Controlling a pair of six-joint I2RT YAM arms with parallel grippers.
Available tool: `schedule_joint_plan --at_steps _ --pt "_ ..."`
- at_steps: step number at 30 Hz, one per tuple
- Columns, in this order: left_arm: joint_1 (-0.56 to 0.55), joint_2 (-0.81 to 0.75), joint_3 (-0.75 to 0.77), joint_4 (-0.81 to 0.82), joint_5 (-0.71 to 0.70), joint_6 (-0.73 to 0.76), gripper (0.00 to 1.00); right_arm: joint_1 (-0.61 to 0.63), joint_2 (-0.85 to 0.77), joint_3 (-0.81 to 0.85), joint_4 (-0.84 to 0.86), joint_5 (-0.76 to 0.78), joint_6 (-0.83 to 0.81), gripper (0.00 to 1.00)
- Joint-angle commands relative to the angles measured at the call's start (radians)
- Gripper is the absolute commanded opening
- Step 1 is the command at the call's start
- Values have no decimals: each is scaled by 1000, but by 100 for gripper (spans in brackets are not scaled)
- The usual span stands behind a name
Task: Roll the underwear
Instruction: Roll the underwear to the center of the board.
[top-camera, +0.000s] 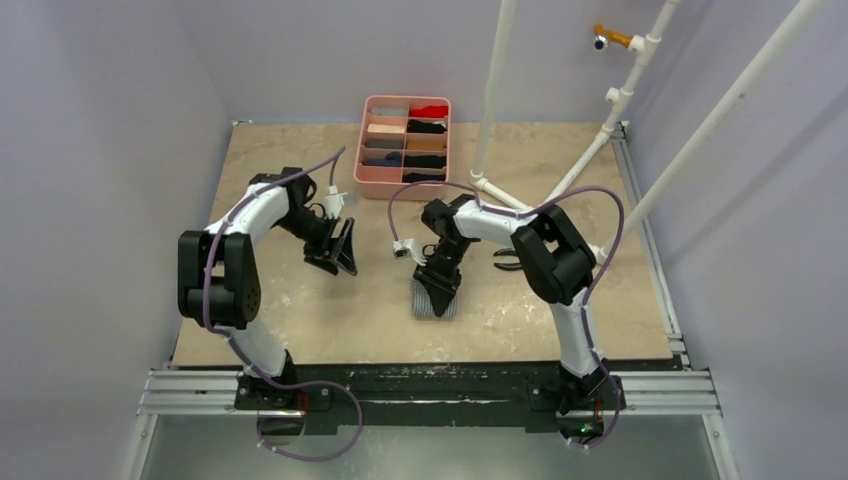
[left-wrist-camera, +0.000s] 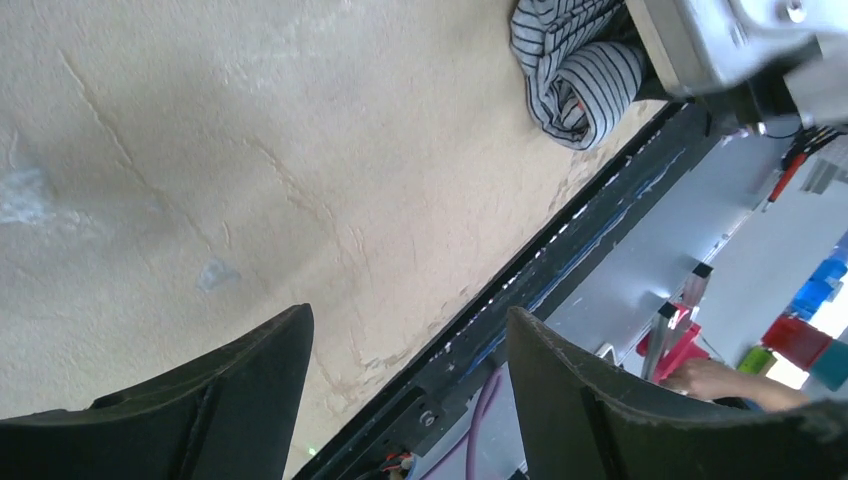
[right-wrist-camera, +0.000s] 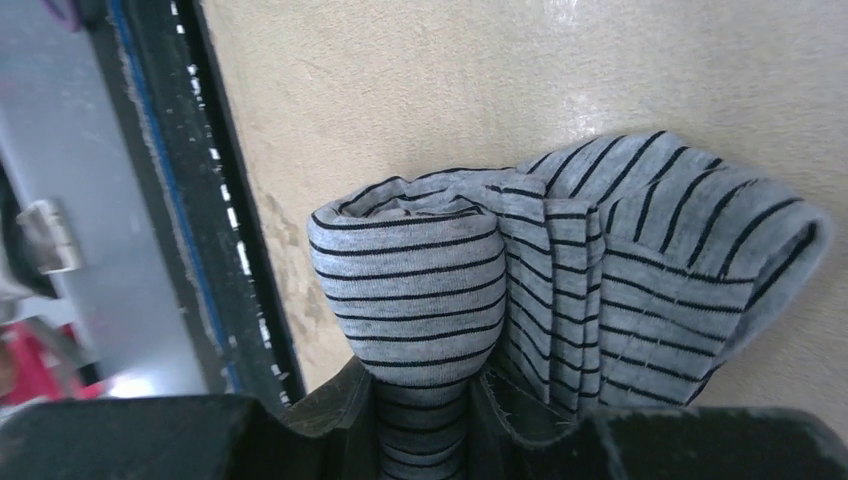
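Near the front edge of the table (top-camera: 300, 340), a little right of its middle, I see the grey striped underwear (top-camera: 436, 302) lying bunched up. It has a tight rolled lobe on the side toward that edge and looser folds beside it. My right gripper (top-camera: 438, 280) sits directly on top of it, and in the right wrist view its fingers (right-wrist-camera: 300, 425) are drawn in narrow and pinch a fold of the striped cloth between them. The rest of the garment (right-wrist-camera: 600, 270) fans out ahead of the fingertips on the surface. A thin strip of bare table separates the roll from the black rail (right-wrist-camera: 190, 200) along the front edge, so I have little room on that side. My left gripper (top-camera: 335, 255) hangs over bare surface left of the middle, well apart from the cloth, with its jaws spread wide and nothing between them. From its wrist camera the underwear (left-wrist-camera: 585, 80) shows in the far corner of the view, beside the front rail. The stretch of table between the two grippers is bare. At the back edge stands a pink divided tray (top-camera: 372, 150). White pipes (top-camera: 495, 90) rise from the surface right of the tray. A pair of pliers (top-camera: 506, 263) lies just in front of the right forearm.
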Motion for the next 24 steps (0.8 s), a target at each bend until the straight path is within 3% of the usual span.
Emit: schedule_joint_plan --at_steps 1,9,15,24 --pt "5 -114 -59 9 -28 71 69 4 192 38 -136 68 -83 0" --pt "-18 -316 -143 86 58 112 69 -35 363 196 -254 -15 -155 0" --pt "-172 -423 -173 166 31 124 69 -79 401 187 -186 30 -91 0" --pt "-376 -346 -161 347 16 77 69 -143 316 85 -67 98 -9 0"
